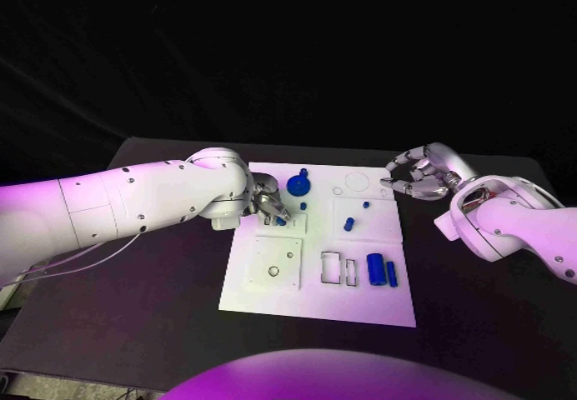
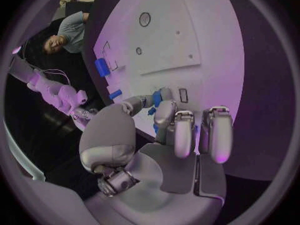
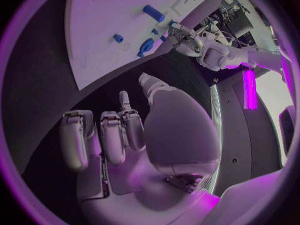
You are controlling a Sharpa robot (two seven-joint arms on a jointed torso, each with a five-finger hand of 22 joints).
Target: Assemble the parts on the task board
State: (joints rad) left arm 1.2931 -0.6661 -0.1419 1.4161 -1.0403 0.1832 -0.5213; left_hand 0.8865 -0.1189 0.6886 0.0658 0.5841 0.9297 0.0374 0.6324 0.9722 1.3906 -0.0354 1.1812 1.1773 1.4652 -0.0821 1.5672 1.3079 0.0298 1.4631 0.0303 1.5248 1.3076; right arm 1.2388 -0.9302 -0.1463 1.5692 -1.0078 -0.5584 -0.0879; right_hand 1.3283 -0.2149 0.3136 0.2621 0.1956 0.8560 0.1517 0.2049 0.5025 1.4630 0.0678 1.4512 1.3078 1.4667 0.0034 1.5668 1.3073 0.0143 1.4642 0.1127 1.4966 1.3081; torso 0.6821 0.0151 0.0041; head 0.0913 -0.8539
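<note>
The white task board (image 1: 315, 293) lies in the middle of the black table. My left hand (image 1: 267, 204) hovers over the board's far left part and pinches a small blue part (image 1: 280, 221) between thumb and fingers; the left wrist view shows that blue part (image 2: 165, 103) at the fingertips. On the board lie a round blue knob (image 1: 298, 182), a blue cylinder (image 1: 376, 268), a blue bar (image 1: 392, 273) and small blue pegs (image 1: 348, 223). My right hand (image 1: 415, 175) hangs off the board's far right corner with its fingers (image 3: 112, 135) curled in, holding nothing.
One raised white square plate and a smaller oblong one sit on the board's left half, and rectangular slots (image 1: 334, 265) lie beside the cylinder. Bare black table (image 1: 144, 300) surrounds the board. In the right wrist view the board (image 3: 106, 20) lies ahead, with my left hand (image 3: 187, 40) over it.
</note>
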